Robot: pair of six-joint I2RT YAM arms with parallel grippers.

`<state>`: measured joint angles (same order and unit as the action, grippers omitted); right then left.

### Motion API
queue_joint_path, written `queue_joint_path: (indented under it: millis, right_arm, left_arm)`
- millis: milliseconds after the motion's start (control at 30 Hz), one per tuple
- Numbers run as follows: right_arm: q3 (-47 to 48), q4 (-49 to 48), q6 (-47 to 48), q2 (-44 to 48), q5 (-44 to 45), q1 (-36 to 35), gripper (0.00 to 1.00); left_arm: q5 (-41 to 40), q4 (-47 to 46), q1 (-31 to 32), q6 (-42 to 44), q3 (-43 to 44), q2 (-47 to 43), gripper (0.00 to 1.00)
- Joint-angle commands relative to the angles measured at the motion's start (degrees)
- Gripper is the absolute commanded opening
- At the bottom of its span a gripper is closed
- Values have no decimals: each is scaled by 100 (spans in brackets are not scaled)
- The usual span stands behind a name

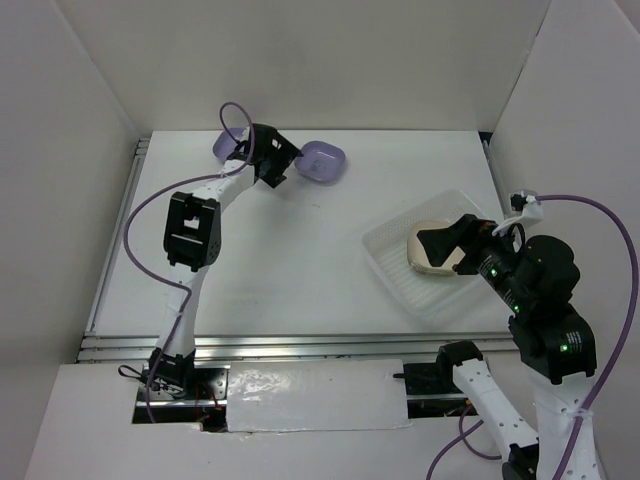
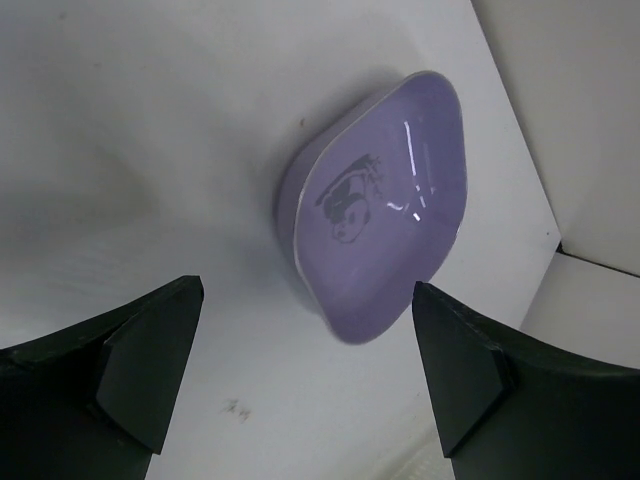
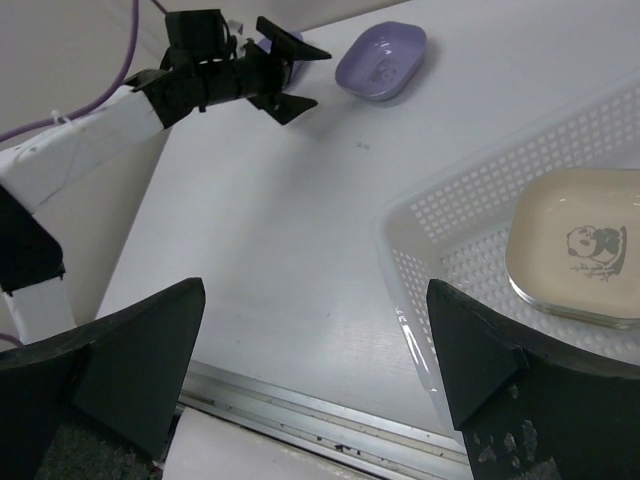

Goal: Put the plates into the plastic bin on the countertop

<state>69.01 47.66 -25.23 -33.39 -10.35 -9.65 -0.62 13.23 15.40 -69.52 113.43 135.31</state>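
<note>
Cream plate (image 1: 428,267) in the plastic bin (image 1: 386,256), purple plate (image 1: 322,162) far across the countertop (image 1: 300,260).

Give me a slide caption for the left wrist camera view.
Open left gripper poised before a purple plate lying on the white countertop.

Plain white walls close in the scene: a back wall (image 1: 300,60) across the top of the overhead frame, a left wall (image 1: 50,200) and a right wall (image 1: 590,120) slanting down the sides. Along the bottom edge lies a white board (image 1: 100,430), with a glossy, wrinkled white strip (image 1: 310,395) at its middle.
</note>
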Motion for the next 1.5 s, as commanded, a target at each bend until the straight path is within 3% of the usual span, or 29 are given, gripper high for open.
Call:
queue_joint_path:
  millis: [0,133,233,333,367,400,433,467,633,767,833,967,1100,1367,1467]
  right_arm:
    - [218,-65,247,-63,-196,-55,100]
    - [306,6,335,25,-160,-46,100]
    - [376,85,405,51,-117,-46,100]
    - [411,103,458,69,-37,-63,100]
    - [411,112,467,60,-37,-55,100]
    - [411,112,475,78,-37,-63,100]
    - [420,112,484,69,-55,-63,100]
    - [437,138,493,69,-46,-63,100]
    - [543,244,563,148,24,-72,100]
    - [648,340,555,210,59,-63,100]
    - [719,358,572,236,129,-72,100]
    - [973,437,458,359,244,-64,100]
    - [1517,516,125,500,200,-72,100]
    - [2607,964,53,667,209,-81,100]
    - [2705,1052,19,676,165,-63,100]
  left_arm:
    - [317,-85,-37,-229,732,652,99]
    - [335,135,7,-404,1155,1199,99]
    - [248,188,60,-422,998,1332,87]
    - [98,171,147,-414,743,1244,56]
    - [97,179,156,-414,725,1235,36]
    - [106,179,165,-448,716,1252,25]
    - [193,179,148,-457,716,1253,3]
    - [212,171,139,-466,725,1235,0]
    - [493,-101,69,-300,392,508,0]
    - [843,-655,278,707,-242,-1194,0]
    - [828,68,524,1166,55,-1576,0]
    - [230,1133,1629,2089,487,-2086,0]
    - [-386,1866,2528,2363,1215,-1859,0]
    - [-87,2236,3478,3338,2578,-523,0]
    - [9,1938,3453,3278,2186,-496,0]
